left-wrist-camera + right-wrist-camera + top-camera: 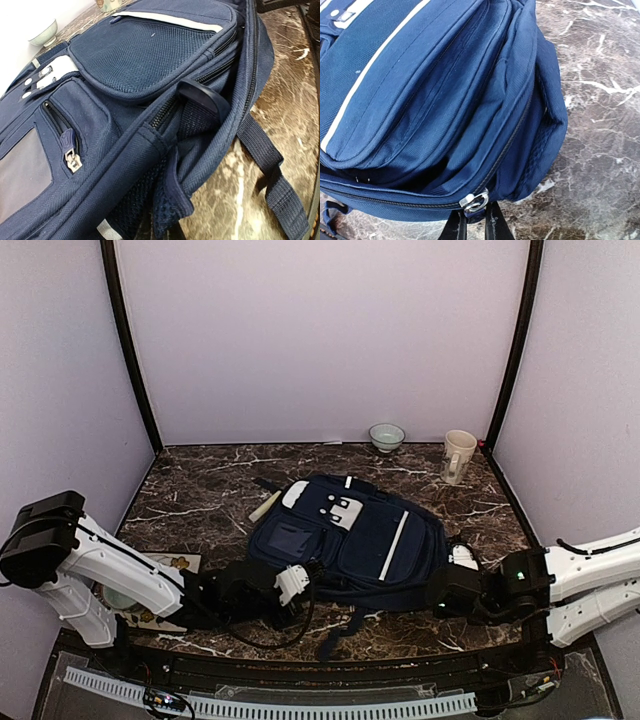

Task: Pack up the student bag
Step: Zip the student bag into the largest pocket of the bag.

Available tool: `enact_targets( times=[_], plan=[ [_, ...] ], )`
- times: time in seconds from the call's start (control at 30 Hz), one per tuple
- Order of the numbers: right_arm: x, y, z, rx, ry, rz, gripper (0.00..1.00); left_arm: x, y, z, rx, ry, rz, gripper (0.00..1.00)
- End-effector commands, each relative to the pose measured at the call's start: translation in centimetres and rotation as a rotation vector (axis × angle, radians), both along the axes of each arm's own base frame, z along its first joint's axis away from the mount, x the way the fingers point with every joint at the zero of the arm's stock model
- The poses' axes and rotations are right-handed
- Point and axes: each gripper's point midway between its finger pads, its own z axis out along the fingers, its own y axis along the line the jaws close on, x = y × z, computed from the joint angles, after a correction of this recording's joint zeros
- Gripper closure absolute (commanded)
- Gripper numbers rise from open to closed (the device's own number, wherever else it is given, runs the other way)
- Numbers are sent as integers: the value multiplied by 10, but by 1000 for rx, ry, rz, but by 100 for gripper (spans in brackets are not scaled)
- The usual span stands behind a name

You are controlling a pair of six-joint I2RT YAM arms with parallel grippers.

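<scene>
We see the student bag (350,535), a large navy-blue fabric backpack with white stripes, lying flat with its front pockets up in the middle of the dark marble table (190,485); one strap trails toward the near edge. The right gripper (474,216) sits at the bag's near right corner; its black fingers are drawn narrow and pinch the silver metal zipper pull (474,202) on the zip along the bag's side. The left gripper (292,584) lies against the bag's near left edge; its dark fingertips just show at the bottom edge of its own wrist view, which the bag's pockets and mesh side mostly fill; we take it as fully closed, and cannot tell whether it holds anything. A pale green ceramic bowl (387,436) and a cream mug (458,456) stand by the far wall, well apart from the bag.
</scene>
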Motion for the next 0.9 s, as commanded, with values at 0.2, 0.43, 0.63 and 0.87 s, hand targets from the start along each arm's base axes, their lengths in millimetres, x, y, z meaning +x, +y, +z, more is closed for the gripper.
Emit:
enact_targets(
  times=[0.2, 0.43, 0.63, 0.87],
  plan=[
    [1, 6, -3, 13, 0, 135, 100, -10, 12, 10, -59, 12, -28, 100],
    [-7, 19, 15, 103, 14, 216, 100, -12, 0, 19, -70, 0, -73, 100],
    [-20, 41, 21, 209, 34, 336, 100, 9, 11, 35, -12, -88, 32, 100],
    [-31, 71, 36, 277, 15, 466, 100, 1, 11, 32, 31, -72, 18, 84]
  ],
)
